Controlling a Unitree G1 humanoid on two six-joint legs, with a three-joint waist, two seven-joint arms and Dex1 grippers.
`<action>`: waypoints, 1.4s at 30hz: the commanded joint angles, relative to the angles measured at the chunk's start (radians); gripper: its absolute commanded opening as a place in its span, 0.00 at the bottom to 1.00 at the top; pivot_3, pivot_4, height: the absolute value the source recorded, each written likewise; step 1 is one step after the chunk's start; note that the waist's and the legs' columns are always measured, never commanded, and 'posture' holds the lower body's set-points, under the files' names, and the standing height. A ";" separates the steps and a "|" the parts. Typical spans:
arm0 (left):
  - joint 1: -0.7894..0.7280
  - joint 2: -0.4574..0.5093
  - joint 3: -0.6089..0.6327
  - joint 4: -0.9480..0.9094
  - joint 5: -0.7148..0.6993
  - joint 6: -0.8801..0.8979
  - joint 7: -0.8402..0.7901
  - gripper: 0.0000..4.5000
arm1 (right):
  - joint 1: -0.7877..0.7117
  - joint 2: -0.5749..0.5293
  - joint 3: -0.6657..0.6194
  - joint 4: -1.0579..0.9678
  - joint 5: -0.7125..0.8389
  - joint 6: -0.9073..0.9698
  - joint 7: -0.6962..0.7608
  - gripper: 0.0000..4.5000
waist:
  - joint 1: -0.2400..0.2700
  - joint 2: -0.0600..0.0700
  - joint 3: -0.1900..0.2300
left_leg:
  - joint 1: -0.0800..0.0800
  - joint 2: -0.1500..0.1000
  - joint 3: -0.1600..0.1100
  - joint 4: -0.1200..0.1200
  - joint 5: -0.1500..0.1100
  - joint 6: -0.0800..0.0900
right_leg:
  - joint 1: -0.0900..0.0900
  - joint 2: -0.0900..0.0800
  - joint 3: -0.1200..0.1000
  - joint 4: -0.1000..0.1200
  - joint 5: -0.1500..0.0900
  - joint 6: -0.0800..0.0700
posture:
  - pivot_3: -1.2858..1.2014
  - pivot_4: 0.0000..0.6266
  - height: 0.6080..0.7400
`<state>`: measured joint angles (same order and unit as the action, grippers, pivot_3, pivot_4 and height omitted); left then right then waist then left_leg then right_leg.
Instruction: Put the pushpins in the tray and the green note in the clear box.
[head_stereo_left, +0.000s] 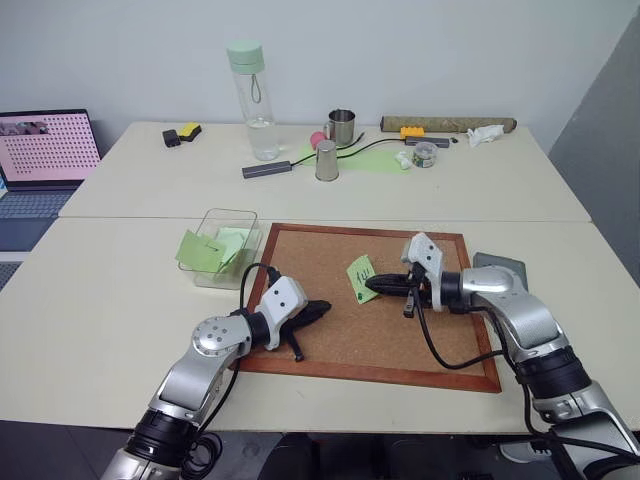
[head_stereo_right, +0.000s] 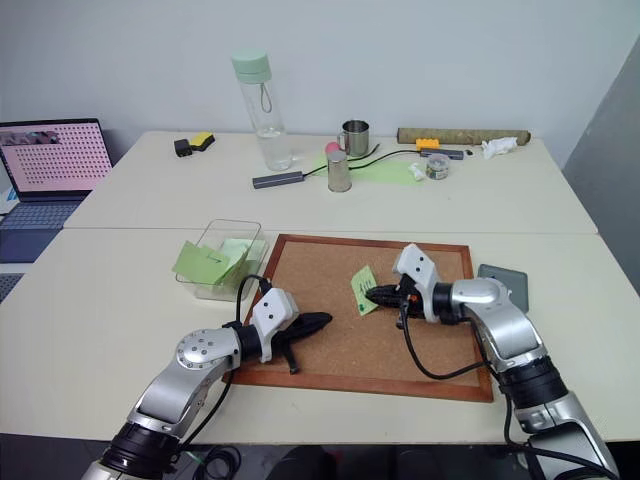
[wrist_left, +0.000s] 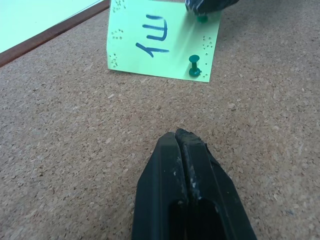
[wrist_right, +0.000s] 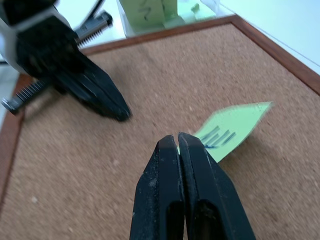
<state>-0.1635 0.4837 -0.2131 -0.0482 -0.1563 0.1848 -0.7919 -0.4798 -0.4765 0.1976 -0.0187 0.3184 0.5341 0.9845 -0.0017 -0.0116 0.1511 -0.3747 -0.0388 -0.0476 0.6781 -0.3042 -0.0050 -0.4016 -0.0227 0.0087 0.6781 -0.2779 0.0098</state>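
Landmark: wood-framed cork board. Small light green paper note lies on it, near its centre, one dark green pushpin stuck through it. Right gripper tips pressed together at the note's edge, over a second pin; whether it grips it, cannot tell. Left gripper closed, empty, over the board's left part. Clear plastic box just left of the board, dark grey tray just right.

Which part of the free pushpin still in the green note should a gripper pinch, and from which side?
Pinch the pushpin by its raised green head, coming from above across the cork board. Its stem stands up off the green note, giving the fingers something to close on; the point is buried. The right gripper is likely nearest.
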 joint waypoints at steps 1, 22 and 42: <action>0.040 0.016 -0.024 0.044 0.037 0.032 0.000 0.00 | -0.026 0.008 -0.072 -0.055 0.081 0.083 -0.020 0.00 | 0.000 0.000 0.000 | 0.000 0.000 0.000 0.000 0.000 0.000 | 0.000 0.000 0.000 0.000 0.000 0.000 | 0.52 0.24 1.00; 0.048 0.012 -0.024 0.046 0.041 0.029 0.006 0.00 | 0.133 -0.284 -0.376 -0.109 0.116 0.142 -0.094 0.00 | 0.001 0.000 0.000 | -0.003 0.000 0.000 -0.001 0.000 0.000 | -0.001 0.000 0.000 -0.002 0.000 0.000 | 0.52 0.24 1.00; 0.050 0.015 -0.023 0.052 0.043 0.030 0.000 0.00 | 0.091 -0.305 -0.381 0.197 -0.049 0.011 -0.263 0.38 | 0.000 0.001 -0.001 | -0.001 0.000 0.002 -0.001 0.000 0.000 | -0.001 0.000 0.001 0.000 0.000 0.000 | 0.52 0.24 1.00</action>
<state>-0.1566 0.4825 -0.2105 -0.0482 -0.1549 0.1831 -0.7956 -0.3753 -0.7728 -0.1423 0.2199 0.2460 0.5344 0.7163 -0.0015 -0.0102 0.1505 -0.3758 -0.0386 -0.0457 0.6773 -0.3042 -0.0048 -0.4022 -0.0224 0.0098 0.6780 -0.2780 0.0099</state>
